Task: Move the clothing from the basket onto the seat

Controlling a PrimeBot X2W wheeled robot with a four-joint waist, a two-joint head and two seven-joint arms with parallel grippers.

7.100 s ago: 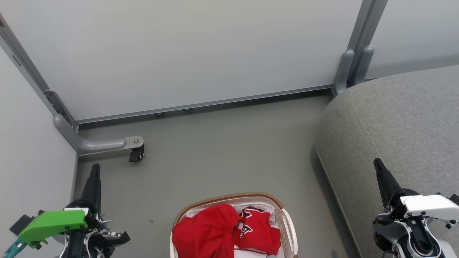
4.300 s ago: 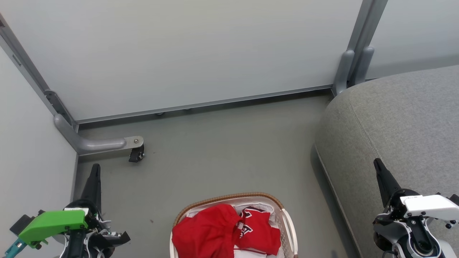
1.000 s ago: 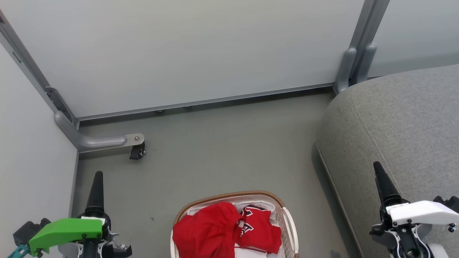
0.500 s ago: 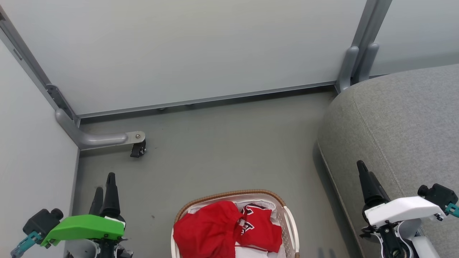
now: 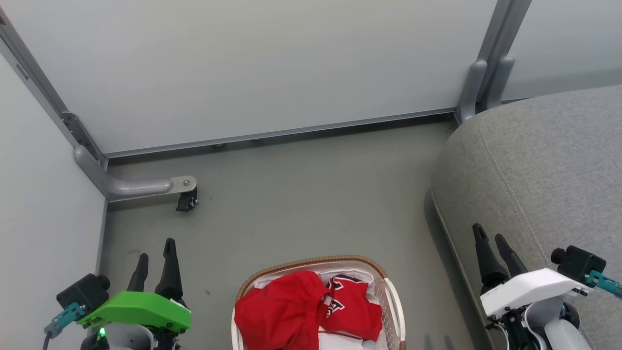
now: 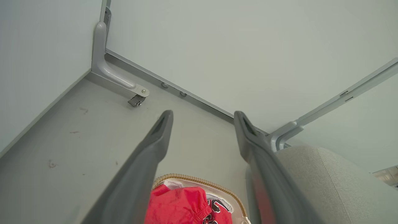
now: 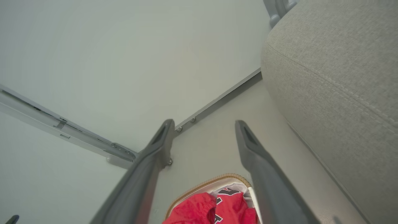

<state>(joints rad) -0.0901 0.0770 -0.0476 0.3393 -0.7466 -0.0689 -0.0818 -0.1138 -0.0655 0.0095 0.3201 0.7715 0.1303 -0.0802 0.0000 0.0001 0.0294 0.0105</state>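
The left gripper (image 6: pixel 202 114), fingers spread wide, hangs over grey floor (image 6: pixel 77 140). Red clothing (image 6: pixel 178 208) fills the basket (image 6: pixel 199 180); the seat (image 6: pixel 326 180) stands near its right.

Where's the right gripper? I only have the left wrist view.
Observer: Head view has the right gripper at lower right, against the near edge of the seat, jaws open, nothing in them.
Operator: Left gripper over the basket?
Observer: No. The left gripper hangs over the floor, left of the basket and apart from it.
Operator: Basket touching the seat?
Observer: No. In the head view a strip of floor shows between them.
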